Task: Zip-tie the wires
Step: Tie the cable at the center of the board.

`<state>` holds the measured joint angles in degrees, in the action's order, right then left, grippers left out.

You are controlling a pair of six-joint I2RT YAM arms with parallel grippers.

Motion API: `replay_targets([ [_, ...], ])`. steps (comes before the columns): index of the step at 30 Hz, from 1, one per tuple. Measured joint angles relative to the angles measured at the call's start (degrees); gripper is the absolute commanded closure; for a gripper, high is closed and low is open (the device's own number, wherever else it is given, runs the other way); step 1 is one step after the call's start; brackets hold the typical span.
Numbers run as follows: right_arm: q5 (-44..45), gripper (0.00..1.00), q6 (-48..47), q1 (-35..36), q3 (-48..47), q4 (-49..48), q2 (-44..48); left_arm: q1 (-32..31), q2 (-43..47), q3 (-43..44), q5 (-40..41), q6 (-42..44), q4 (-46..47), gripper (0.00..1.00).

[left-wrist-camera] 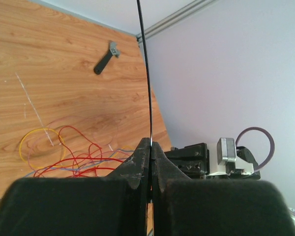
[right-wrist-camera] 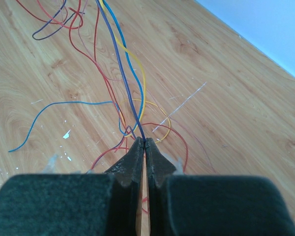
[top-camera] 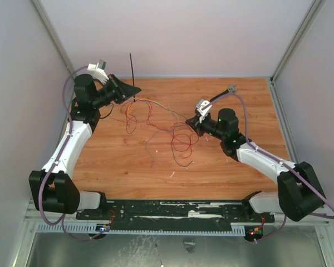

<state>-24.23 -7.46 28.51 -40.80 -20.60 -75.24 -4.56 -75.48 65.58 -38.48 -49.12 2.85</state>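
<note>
We saw tie and one strand each held, the tie already around the bundle.
The left fingers (left-wrist-camera: 144,156) were closed on the base of the zip tie (left-wrist-camera: 148,73), which stood upright at the far left of the counter (top-camera: 234,172). The right fingers (right-wrist-camera: 136,155) were pinched shut on a single dark blue strand of the wires (right-wrist-camera: 137,118), whose loose tangle lay on the wood between the two. We judged the next move must pull the tie tight around the gathered strands.
</note>
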Motion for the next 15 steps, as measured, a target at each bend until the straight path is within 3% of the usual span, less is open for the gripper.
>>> replay_targets([
  [15,-2.2,1.00,1.7,-3.3,1.6,-0.2,3.0,0.7,0.0,-1.3,-0.2,-0.4,0.8,1.00],
])
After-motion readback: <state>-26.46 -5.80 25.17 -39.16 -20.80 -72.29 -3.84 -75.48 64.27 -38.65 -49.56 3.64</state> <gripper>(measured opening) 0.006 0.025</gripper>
